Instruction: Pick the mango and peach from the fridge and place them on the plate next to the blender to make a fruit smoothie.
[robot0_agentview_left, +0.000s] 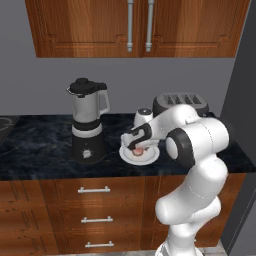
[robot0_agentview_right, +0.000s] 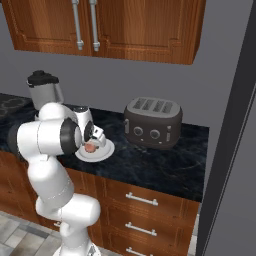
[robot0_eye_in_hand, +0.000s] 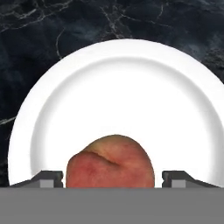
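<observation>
The reddish-pink peach (robot0_eye_in_hand: 110, 162) lies on the near part of the white plate (robot0_eye_in_hand: 118, 83), on the dark marble counter. My gripper (robot0_eye_in_hand: 111, 178) hangs straight over it, open, with a fingertip (robot0_eye_in_hand: 50, 178) on each side of the fruit and a thin gap between. From the base, the peach (robot0_agentview_left: 136, 150) (robot0_agentview_right: 90, 148) shows under the gripper (robot0_agentview_left: 136, 145) (robot0_agentview_right: 94, 141) on the plate (robot0_agentview_left: 151, 158) (robot0_agentview_right: 104, 152). The blender (robot0_agentview_left: 88, 120) (robot0_agentview_right: 44, 89) stands just left of the plate. The mango is out of view.
A squat dark grey toaster (robot0_agentview_left: 180, 102) (robot0_agentview_right: 152, 122) sits on the counter behind and right of the plate. Wooden wall cabinets (robot0_agentview_left: 135, 27) hang above. The tall grey side of the fridge (robot0_agentview_right: 235, 150) closes off the counter's right end. Drawers run below the counter edge.
</observation>
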